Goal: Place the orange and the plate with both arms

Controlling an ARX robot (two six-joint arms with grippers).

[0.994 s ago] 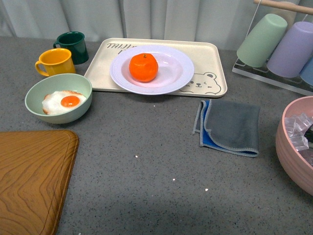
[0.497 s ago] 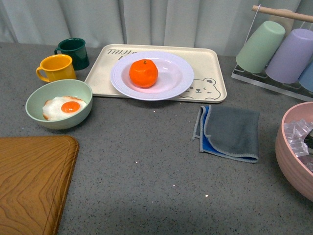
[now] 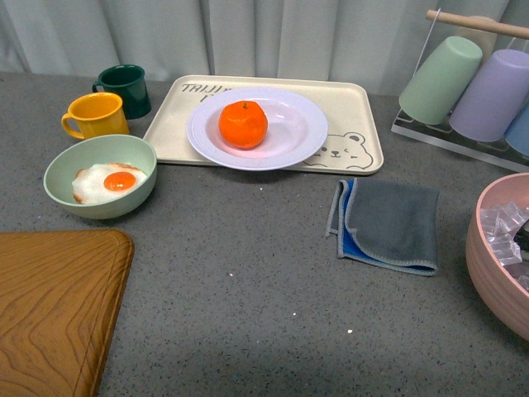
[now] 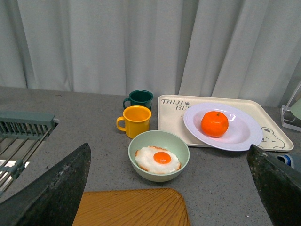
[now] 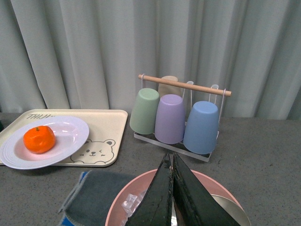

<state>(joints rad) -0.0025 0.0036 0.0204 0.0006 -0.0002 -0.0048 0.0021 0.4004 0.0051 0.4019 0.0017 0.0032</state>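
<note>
Nothing among the objects has shifted between half a second ago and now; compared with a second ago the whole front view sits a little lower in the picture, which reads as a camera change, not things moving.

The orange lies in the well of the plate, left of its centre, and the plate rests on the cream bear tray at the back of the tabletop. Neither arm shows in the front view. The left pincer is spread wide, its two dark fingers at the edges of the left wrist view with nothing between them. The right pincer is pressed together, empty, above the pink bowl.

The orange is probably light, firm with some give, and round enough to roll on a tilted plate; a hold across its widest part from above looks safest. The plate looks glossy, rigid and breakable, likely slippery; its wide rim overhanging the tray's front edge seems the best place to pinch.

Counted: one orange, one plate, one tray, one green bowl with one fried egg, two mugs, one yellow and one dark green, one folded grey cloth, one wooden board, one pink bowl, and four cups on the rack.
</note>
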